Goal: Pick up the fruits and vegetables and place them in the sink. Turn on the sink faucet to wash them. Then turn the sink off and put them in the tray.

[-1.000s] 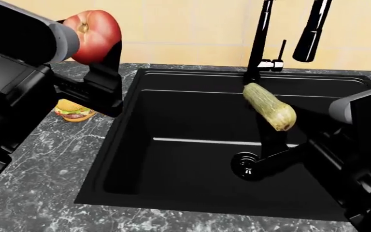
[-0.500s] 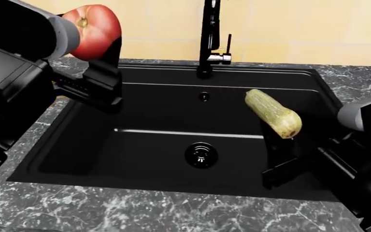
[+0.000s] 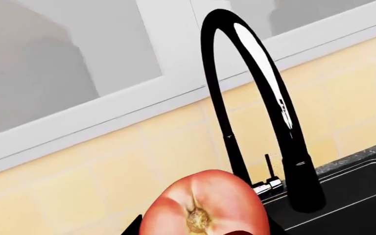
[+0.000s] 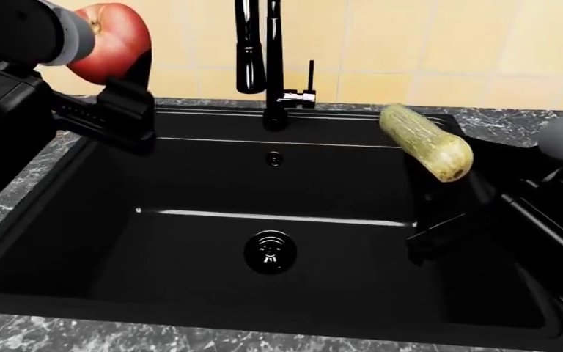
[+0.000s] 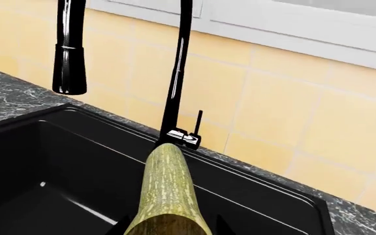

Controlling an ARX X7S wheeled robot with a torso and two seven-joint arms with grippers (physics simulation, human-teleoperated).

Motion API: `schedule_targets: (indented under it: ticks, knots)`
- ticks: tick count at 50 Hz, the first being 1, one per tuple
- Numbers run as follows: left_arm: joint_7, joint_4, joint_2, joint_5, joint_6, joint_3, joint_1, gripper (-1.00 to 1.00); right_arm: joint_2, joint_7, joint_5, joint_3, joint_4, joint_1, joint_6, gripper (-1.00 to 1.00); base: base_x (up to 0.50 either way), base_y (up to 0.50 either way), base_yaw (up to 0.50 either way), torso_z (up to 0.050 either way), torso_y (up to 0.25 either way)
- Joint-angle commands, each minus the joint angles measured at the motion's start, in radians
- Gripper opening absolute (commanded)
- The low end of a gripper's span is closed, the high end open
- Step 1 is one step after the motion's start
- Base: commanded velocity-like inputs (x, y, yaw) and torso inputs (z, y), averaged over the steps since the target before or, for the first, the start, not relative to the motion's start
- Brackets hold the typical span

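My left gripper (image 4: 125, 88) is shut on the red tomato (image 4: 111, 42) and holds it above the sink's left rim; the tomato also shows in the left wrist view (image 3: 204, 205). My right gripper (image 4: 457, 183) is shut on the striped squash (image 4: 425, 141), held tilted over the right side of the black sink (image 4: 213, 242); the squash also shows in the right wrist view (image 5: 167, 191). The black faucet (image 4: 273, 59) with its thin lever (image 4: 311, 77) stands at the sink's back rim. No water is visible. The tray is out of view.
The round drain (image 4: 270, 251) sits at the basin's middle, and an overflow hole (image 4: 275, 158) is on the back wall. Grey marble counter (image 4: 27, 334) surrounds the sink. A yellow tiled wall (image 4: 438, 44) is behind.
The view has shifted so the sink sits centred and closer. Both grippers still hold their items over the basin's sides; the squash is now higher relative to the sink.
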Motion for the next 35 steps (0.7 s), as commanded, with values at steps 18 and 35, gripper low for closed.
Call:
schedule_targets:
  ticks: [18,35]
  knots:
    - [0.114,-0.023,-0.069,0.08,-0.019,-0.002,-0.022,-1.0,0.074,0.113,0.107,-0.143,0.064,0.238,-0.053,-1.0,0.0,0.0,0.0,0.021,0.027]
    - [0.111,-0.003,-0.07,0.042,-0.018,0.009,-0.028,-1.0,0.09,0.082,0.077,-0.128,0.046,0.204,-0.044,-1.0,0.17,0.15,0.0,0.05,0.061]
